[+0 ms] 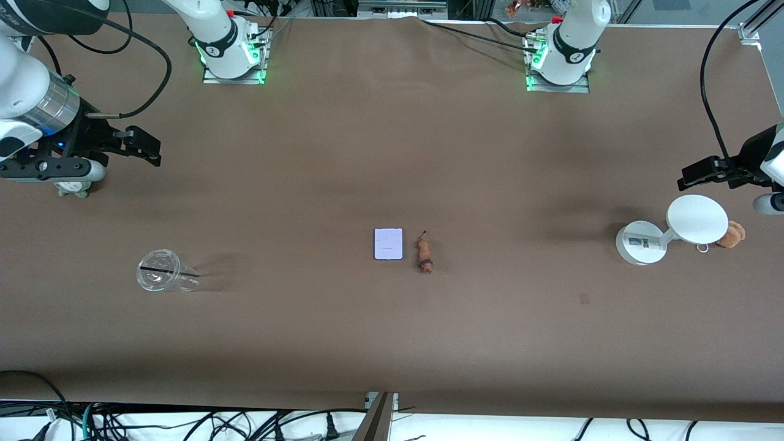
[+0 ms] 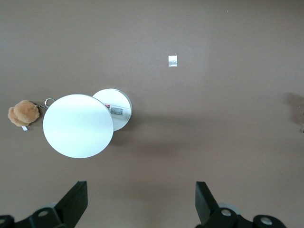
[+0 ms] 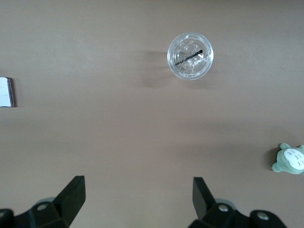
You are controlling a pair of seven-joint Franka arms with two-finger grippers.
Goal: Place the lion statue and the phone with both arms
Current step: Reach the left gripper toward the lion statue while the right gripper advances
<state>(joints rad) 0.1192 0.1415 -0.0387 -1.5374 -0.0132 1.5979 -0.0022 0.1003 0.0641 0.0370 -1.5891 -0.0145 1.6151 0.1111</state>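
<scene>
Lion statue (image 1: 424, 253) and phone (image 1: 389, 244) lie side by side at the middle of the brown table (image 1: 392, 343), close but not touching, the phone toward the right arm's end and the lion toward the left arm's end. The lion's long axis runs toward and away from the front camera, its thin tail pointing toward the robots' bases and its darker end nearer the camera; the phone lies flat with its slightly longer side running the same way. Both arms wait at the table's ends, well apart from the pair. The right gripper (image 1: 142, 146) hangs with its fingers spread wide and empty over the table near a grey-green plush toy (image 3: 290, 159), with a clear lidded cup (image 1: 160, 278) nearer the camera; the left gripper (image 1: 698, 173), likewise spread and empty, hovers above a white stand with a disc (image 1: 696, 218) and a small orange-brown plush (image 1: 732, 234). Each object sits on the side of its likely arm (phone for the right, lion for the left), so neither reach should need to cross the other. Nothing has been picked up yet.
</scene>
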